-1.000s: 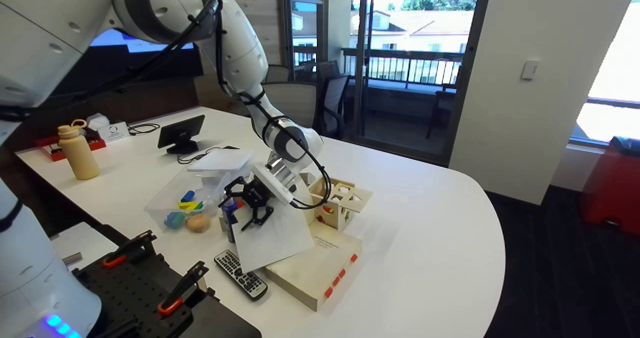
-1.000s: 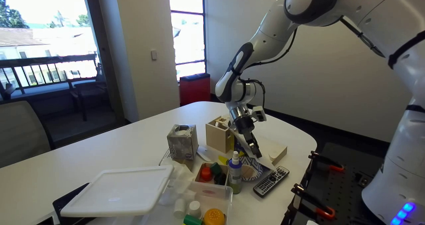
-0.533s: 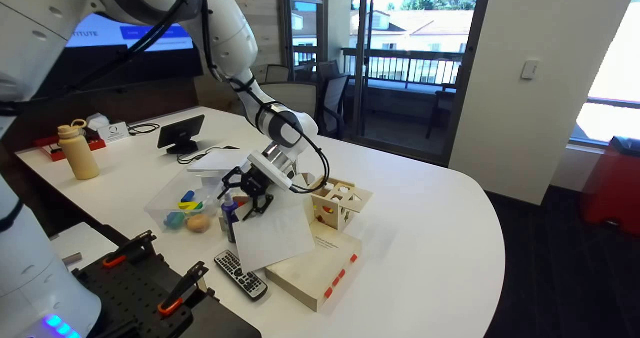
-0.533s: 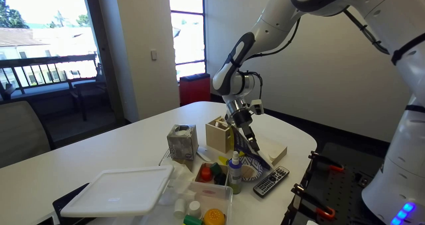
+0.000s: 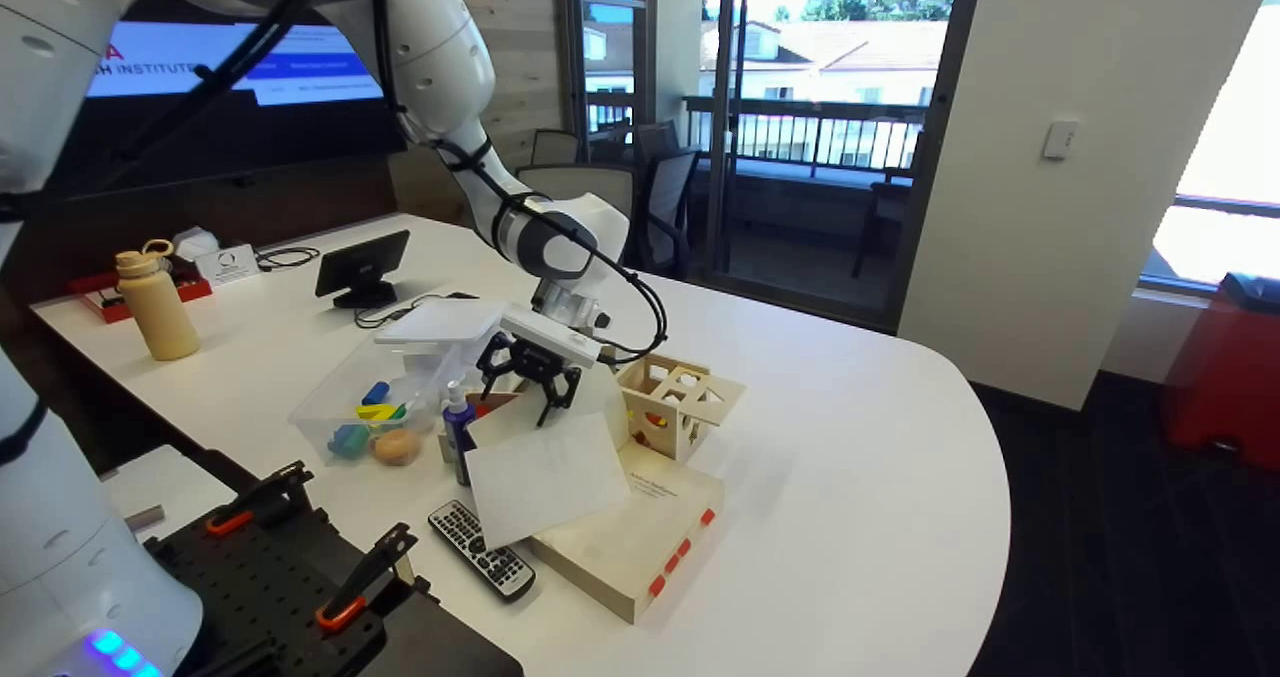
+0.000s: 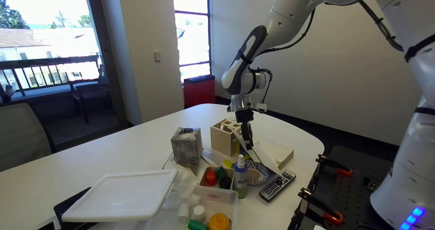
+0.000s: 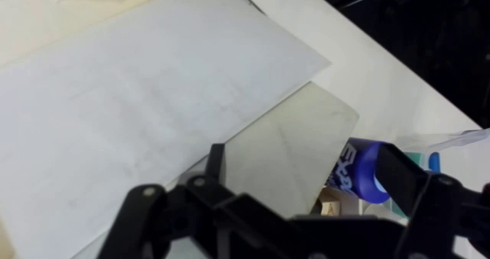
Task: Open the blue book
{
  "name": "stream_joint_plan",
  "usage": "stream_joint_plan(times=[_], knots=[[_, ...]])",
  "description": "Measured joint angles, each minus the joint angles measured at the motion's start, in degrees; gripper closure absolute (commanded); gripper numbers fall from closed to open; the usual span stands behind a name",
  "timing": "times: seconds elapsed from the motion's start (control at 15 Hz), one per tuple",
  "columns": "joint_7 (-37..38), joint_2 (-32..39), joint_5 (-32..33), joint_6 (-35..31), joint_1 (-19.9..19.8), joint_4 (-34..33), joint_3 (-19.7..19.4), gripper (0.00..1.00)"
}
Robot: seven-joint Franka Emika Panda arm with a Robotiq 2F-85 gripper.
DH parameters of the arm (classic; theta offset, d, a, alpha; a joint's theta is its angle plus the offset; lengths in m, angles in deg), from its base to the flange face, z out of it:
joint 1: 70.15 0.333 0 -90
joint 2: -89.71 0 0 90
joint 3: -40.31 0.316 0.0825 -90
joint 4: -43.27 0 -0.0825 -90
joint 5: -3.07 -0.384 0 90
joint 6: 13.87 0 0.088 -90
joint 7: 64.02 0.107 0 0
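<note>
The blue book lies open; its cream page block has red tabs on one edge and also shows in an exterior view. Its raised cover, pale inner side up, slopes down beyond the block. A white sheet lies over part of the cover and pages; the wrist view shows it too. The cover's blue outer side is almost wholly hidden. My gripper is open and empty, pointing down over the cover. In the wrist view its fingers are wide apart. Contact cannot be told.
A black remote lies beside the book. A white-topped spray bottle stands close to the cover. A wooden crate, a tissue box and a clear bin with toys are nearby.
My gripper has moved back and up over the cover and turned more upright. In an exterior view the cover's blue outer side showed half a second ago; now its pale side shows.
</note>
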Motion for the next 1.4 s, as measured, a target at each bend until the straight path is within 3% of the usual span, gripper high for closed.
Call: stream_joint_plan(times=[0.27, 0.8, 1.0, 1.4], knots=[[0.27, -0.91, 0.0, -11.18, 0.21, 4.0, 0.06, 0.0], [3.99, -1.07, -0.05, -27.2, -0.05, 9.48, 1.35, 0.0], [5.98, -1.08, -0.11, -29.92, -0.93, 10.42, 2.94, 0.0], [8.91, -1.06, -0.84, -29.25, -3.36, 11.18, 5.77, 0.0]])
